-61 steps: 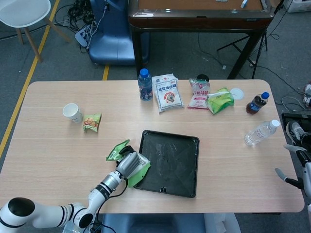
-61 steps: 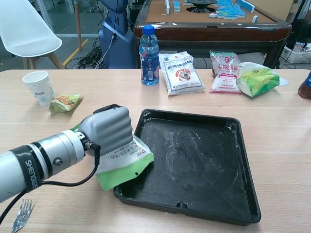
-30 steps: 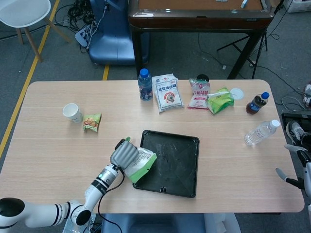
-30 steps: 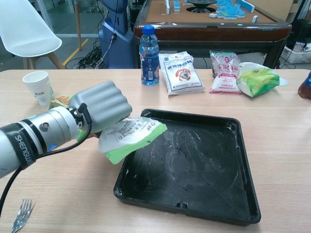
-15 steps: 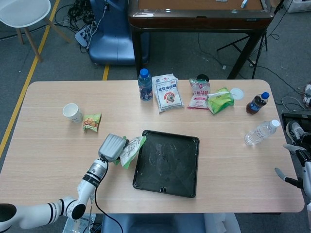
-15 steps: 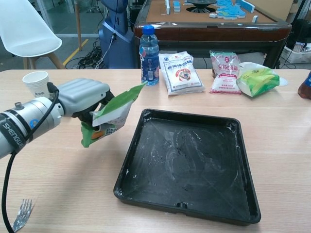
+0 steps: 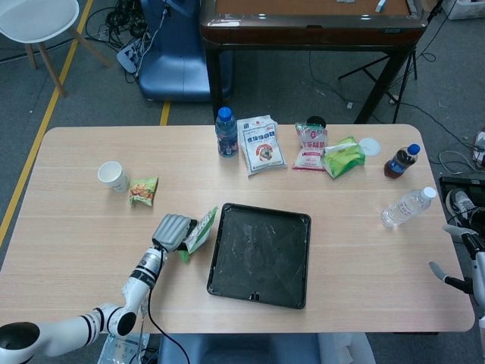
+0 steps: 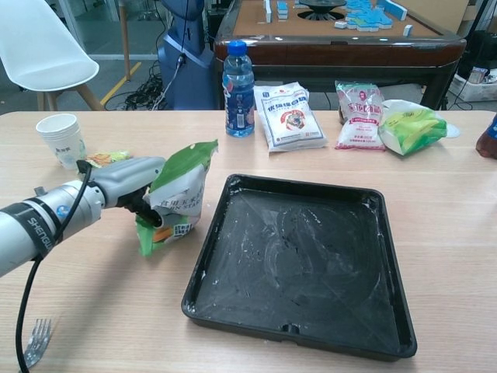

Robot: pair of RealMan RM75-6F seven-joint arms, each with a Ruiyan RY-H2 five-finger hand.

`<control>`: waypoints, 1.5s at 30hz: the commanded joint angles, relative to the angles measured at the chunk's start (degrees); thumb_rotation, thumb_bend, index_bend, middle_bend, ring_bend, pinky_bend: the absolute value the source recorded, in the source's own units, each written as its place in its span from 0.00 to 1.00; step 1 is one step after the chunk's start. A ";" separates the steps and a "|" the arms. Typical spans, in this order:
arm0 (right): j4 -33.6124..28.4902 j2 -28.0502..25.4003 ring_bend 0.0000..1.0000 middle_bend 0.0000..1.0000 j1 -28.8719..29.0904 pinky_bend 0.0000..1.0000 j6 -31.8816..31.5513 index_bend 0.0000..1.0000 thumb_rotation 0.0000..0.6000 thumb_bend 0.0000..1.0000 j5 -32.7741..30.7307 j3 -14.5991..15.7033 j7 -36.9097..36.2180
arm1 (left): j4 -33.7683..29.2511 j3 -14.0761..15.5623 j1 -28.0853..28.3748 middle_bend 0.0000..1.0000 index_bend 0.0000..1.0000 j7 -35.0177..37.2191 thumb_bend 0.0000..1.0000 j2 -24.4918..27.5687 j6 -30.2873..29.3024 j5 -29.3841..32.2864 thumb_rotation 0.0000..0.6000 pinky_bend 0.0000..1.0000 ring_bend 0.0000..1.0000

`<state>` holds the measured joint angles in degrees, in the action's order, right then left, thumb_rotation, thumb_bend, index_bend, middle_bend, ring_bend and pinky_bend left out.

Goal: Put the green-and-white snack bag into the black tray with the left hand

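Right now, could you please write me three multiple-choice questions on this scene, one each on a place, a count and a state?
1. Where is the green-and-white snack bag?
A. Flat inside the black tray
B. Left of the black tray, in the left hand
C. Beside the paper cup

2. How many bottles are on the table in the head view?
A. One
B. Three
C. Five

3. What does the black tray hold?
A. Nothing
B. A fork
C. A blue-capped bottle

Answers: 1 B, the left hand grips the bag upright just outside the tray's left rim. 2 B, there is a blue-capped bottle at the back, a dark drink bottle and a clear bottle lying at the right. 3 A, both views show only its bare, smeared black floor.
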<state>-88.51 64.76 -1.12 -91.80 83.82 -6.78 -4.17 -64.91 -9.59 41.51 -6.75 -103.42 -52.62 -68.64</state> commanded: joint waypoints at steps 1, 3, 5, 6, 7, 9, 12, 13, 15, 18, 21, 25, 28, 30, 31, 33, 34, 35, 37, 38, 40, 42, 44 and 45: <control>0.07 -0.04 0.19 0.36 -0.04 0.24 -0.01 0.31 1.00 0.01 -0.09 -0.03 -0.05 | 0.47 -0.33 0.07 0.68 0.56 1.35 0.37 -0.78 0.57 -0.08 1.00 0.77 0.67; 0.12 -0.05 0.19 0.36 -0.04 0.24 0.03 0.31 1.00 0.01 -0.12 -0.04 -0.12 | 0.58 -0.43 0.19 0.68 0.54 1.69 0.36 -0.93 1.12 0.09 1.00 0.75 0.66; 0.19 -0.07 0.19 0.36 -0.05 0.24 0.06 0.31 1.00 0.01 -0.18 -0.06 -0.25 | 0.37 -0.61 0.32 0.63 0.47 1.58 0.34 -0.91 2.04 0.84 1.00 0.72 0.61; 0.22 -0.07 0.19 0.36 -0.07 0.24 0.07 0.31 1.00 0.01 -0.22 -0.06 -0.31 | 0.16 -0.73 0.35 0.61 0.44 1.52 0.32 -0.82 2.40 1.20 1.00 0.70 0.58; 0.26 -0.06 0.19 0.36 -0.09 0.24 0.07 0.31 1.00 0.01 -0.25 -0.06 -0.38 | -0.24 -0.90 0.35 0.57 0.38 1.47 0.30 -0.64 2.86 1.77 1.00 0.68 0.54; 0.32 -0.05 0.19 0.36 -0.14 0.24 0.07 0.31 1.00 0.01 -0.34 -0.07 -0.57 | -1.05 -1.01 0.38 0.48 0.28 1.31 0.26 -0.10 3.47 2.30 1.00 0.64 0.47; 0.46 0.00 0.19 0.36 -0.15 0.24 0.15 0.31 1.00 0.01 -0.33 -0.05 -0.92 | -2.65 -1.32 0.18 0.35 0.14 1.27 0.23 0.80 3.93 3.26 1.00 0.57 0.37; 0.52 0.04 0.19 0.36 -0.10 0.24 0.21 0.31 1.00 0.01 -0.33 -0.06 -0.88 | -3.52 -1.51 0.14 0.30 0.07 1.10 0.22 1.31 4.36 4.00 1.00 0.54 0.32; 0.56 0.13 0.19 0.36 0.00 0.24 0.25 0.31 1.00 0.01 -0.26 -0.10 -0.87 | -4.83 -1.69 0.13 0.22 0.01 0.64 0.22 2.10 5.09 5.16 1.00 0.49 0.26; 0.63 0.26 0.19 0.36 0.18 0.24 0.38 0.31 1.00 0.01 -0.13 -0.14 -0.87 | -6.94 -1.76 0.16 0.13 0.00 -0.33 0.21 3.48 6.08 6.84 1.00 0.44 0.19; 0.67 0.37 0.19 0.36 0.36 0.24 0.48 0.31 1.00 0.01 -0.05 -0.21 -0.81 | -8.74 -1.70 -0.06 0.08 0.00 -1.08 0.20 4.54 5.67 7.55 1.00 0.41 0.15; 0.65 0.39 0.19 0.36 0.47 0.24 0.53 0.31 1.00 0.01 0.02 -0.24 -0.72 | -11.06 -1.62 -0.41 0.05 0.00 -1.69 0.19 5.92 5.38 8.60 1.00 0.38 0.12; 0.50 0.38 0.19 0.36 0.54 0.24 0.58 0.31 1.00 0.01 0.06 -0.25 -0.63 | -12.96 -1.35 -0.51 0.04 0.00 -2.19 0.20 7.32 5.43 8.96 1.00 0.37 0.11; 0.41 0.37 0.19 0.36 0.59 0.24 0.58 0.31 1.00 0.01 0.14 -0.24 -0.52 | -14.22 -1.25 -0.70 0.03 0.00 -2.43 0.19 8.09 5.12 9.20 1.00 0.37 0.11; 0.34 0.37 0.19 0.36 0.62 0.24 0.56 0.31 1.00 0.01 0.19 -0.25 -0.50 | -15.09 -1.18 -0.84 0.03 0.00 -2.54 0.19 8.64 4.90 9.34 1.00 0.37 0.11; 0.28 0.37 0.19 0.36 0.68 0.24 0.56 0.31 1.00 0.01 0.23 -0.27 -0.41 | -16.61 -1.02 -1.10 0.03 0.00 -2.80 0.20 9.76 4.57 9.59 1.00 0.36 0.10; 0.26 0.35 0.19 0.36 0.70 0.24 0.59 0.31 1.00 0.01 0.22 -0.28 -0.36 | -17.30 -0.91 -1.21 0.03 0.00 -2.95 0.20 10.32 4.48 9.73 1.00 0.35 0.10; 0.23 0.34 0.19 0.36 0.73 0.24 0.61 0.31 1.00 0.01 0.21 -0.30 -0.32 | -18.04 -0.80 -1.34 0.03 0.00 -3.11 0.19 10.90 4.34 9.87 1.00 0.35 0.10; 0.16 0.31 0.19 0.36 0.78 0.24 0.59 0.31 1.00 0.01 0.24 -0.34 -0.25 | -19.85 -0.32 -1.70 0.03 0.00 -3.61 0.19 12.34 4.07 10.15 1.00 0.34 0.09; 0.13 0.30 0.19 0.36 0.82 0.24 0.59 0.31 1.00 0.01 0.27 -0.35 -0.21 | -20.71 -0.08 -1.88 0.03 0.00 -3.81 0.19 12.98 3.93 10.25 1.00 0.34 0.09; 0.04 0.27 0.19 0.36 0.90 0.24 0.61 0.31 1.00 0.01 0.36 -0.36 -0.13 | -22.79 0.50 -2.35 0.03 0.00 -4.26 0.19 14.56 3.52 10.40 1.00 0.34 0.08; -0.03 0.26 0.19 0.36 1.02 0.24 0.69 0.31 1.00 0.01 0.43 -0.38 -0.05 | -24.75 1.04 -2.84 0.03 0.00 -4.83 0.19 16.13 2.76 10.26 1.00 0.33 0.08; -0.09 0.25 0.19 0.36 1.12 0.24 0.77 0.31 1.00 0.01 0.48 -0.40 0.04 | -26.32 1.47 -3.31 0.03 0.00 -5.38 0.20 17.40 1.75 9.86 1.00 0.33 0.08; -0.14 0.24 0.19 0.36 1.22 0.24 0.85 0.31 1.00 0.01 0.55 -0.40 0.12 | -27.36 1.71 -3.68 0.03 0.00 -5.66 0.20 18.23 0.96 9.48 1.00 0.33 0.08</control>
<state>-88.63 65.01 0.06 -90.98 84.35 -7.17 -4.08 -90.78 -8.50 38.54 -11.72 -86.54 -50.46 -58.69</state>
